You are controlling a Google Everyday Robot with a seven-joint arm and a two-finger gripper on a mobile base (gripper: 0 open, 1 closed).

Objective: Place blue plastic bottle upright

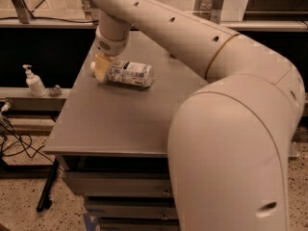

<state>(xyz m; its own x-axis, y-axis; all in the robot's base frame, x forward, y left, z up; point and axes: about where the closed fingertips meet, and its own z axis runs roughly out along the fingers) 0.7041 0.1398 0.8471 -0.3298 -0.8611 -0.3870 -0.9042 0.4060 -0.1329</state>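
- Here, the blue plastic bottle (pixel 131 74) lies on its side on the grey table (pixel 110 124), in the far left part of the table top, with its white cap toward the table's left edge.
- The gripper (pixel 101 69) is low over the table at the cap end of the bottle and hides the neck.
- Whether the gripper is apart or clamped on the bottle, I cannot tell.
- The robot arm (pixel 192 47) reaches across the table from its near right side.
- A white pump dispenser (pixel 33 82) stands on a ledge left of the table.
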